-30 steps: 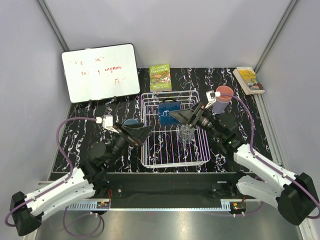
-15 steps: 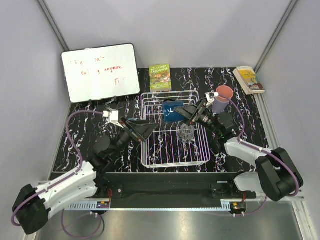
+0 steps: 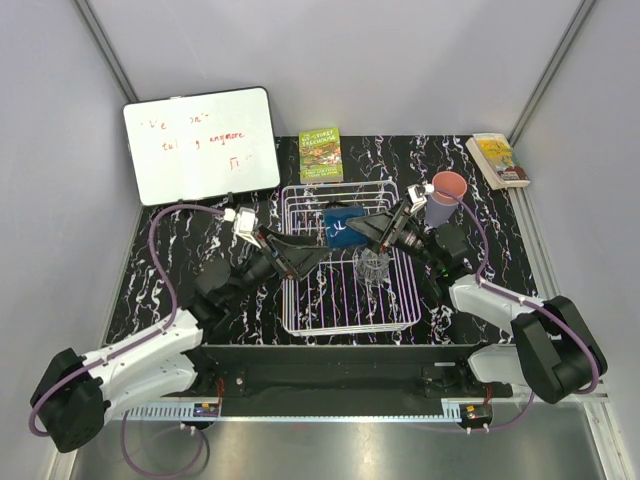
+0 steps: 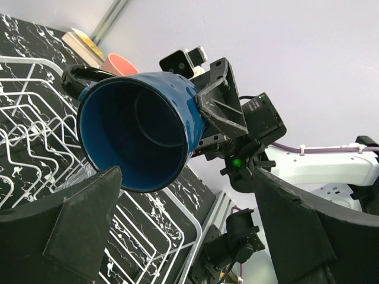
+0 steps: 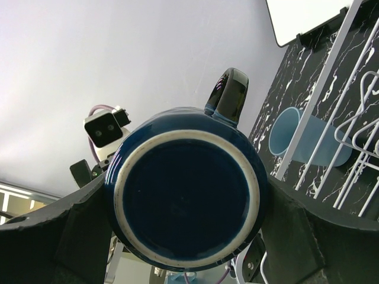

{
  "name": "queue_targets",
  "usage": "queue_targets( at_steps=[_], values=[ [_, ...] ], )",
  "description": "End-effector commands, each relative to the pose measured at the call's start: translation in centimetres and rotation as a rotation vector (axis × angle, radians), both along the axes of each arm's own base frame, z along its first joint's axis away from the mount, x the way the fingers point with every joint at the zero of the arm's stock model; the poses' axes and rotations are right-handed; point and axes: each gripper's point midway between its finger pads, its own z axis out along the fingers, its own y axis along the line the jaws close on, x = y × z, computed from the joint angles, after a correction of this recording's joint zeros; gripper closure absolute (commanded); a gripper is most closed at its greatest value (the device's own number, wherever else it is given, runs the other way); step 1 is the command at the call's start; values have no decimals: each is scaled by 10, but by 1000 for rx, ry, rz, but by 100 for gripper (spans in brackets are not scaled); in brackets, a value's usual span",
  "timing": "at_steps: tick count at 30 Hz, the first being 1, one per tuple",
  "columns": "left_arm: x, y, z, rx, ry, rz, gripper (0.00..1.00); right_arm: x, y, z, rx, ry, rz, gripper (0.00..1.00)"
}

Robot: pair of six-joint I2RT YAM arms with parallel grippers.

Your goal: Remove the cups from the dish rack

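Note:
The white wire dish rack [image 3: 345, 300] stands mid-table. My right gripper [image 3: 358, 230] is shut on a dark blue cup with a handle [image 3: 338, 228] and holds it on its side above the rack's far part. The right wrist view shows the cup's base [image 5: 189, 201] between the fingers [image 5: 296, 236]. My left gripper [image 3: 303, 257] is open, just left of the cup, facing its mouth [image 4: 133, 139] without touching. A clear faceted glass [image 3: 372, 268] stands in the rack. A salmon-pink cup [image 3: 448, 185] sits stacked in a lavender one [image 3: 438, 212] right of the rack. A light blue cup [image 5: 296, 143] stands left of the rack.
A whiteboard [image 3: 200, 145] leans at the back left. A green book [image 3: 320, 155] lies behind the rack and another book [image 3: 497, 160] at the back right corner. Upright plate dividers [image 3: 305, 215] fill the rack's far left end.
My left gripper has moved forward and right over the rack's left edge, up to the dark blue cup. My right gripper still holds the cup.

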Motion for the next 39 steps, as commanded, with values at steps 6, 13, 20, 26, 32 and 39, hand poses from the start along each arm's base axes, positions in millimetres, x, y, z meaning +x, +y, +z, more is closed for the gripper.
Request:
queue_targets(
  at_steps=[6, 13, 20, 26, 32, 39],
  values=[
    [-3, -22, 29, -34, -84, -79, 12, -14, 3, 51, 64, -180, 41, 100],
    [-1, -35, 25, -3, -82, -98, 20, -19, 11, 50, 34, -186, 67, 100],
    [-1, -42, 21, 33, -71, -116, 46, -26, 19, 49, 19, -185, 103, 100],
    [-1, -50, 7, 105, -42, -148, 93, -28, 23, 47, 11, -180, 114, 100],
    [2, -44, -4, 151, 8, -113, 100, -31, 20, 51, -13, -202, 100, 100],
    [5, -35, -11, 220, 71, -67, 100, -31, 11, 56, -115, -230, 36, 22]
  ],
)
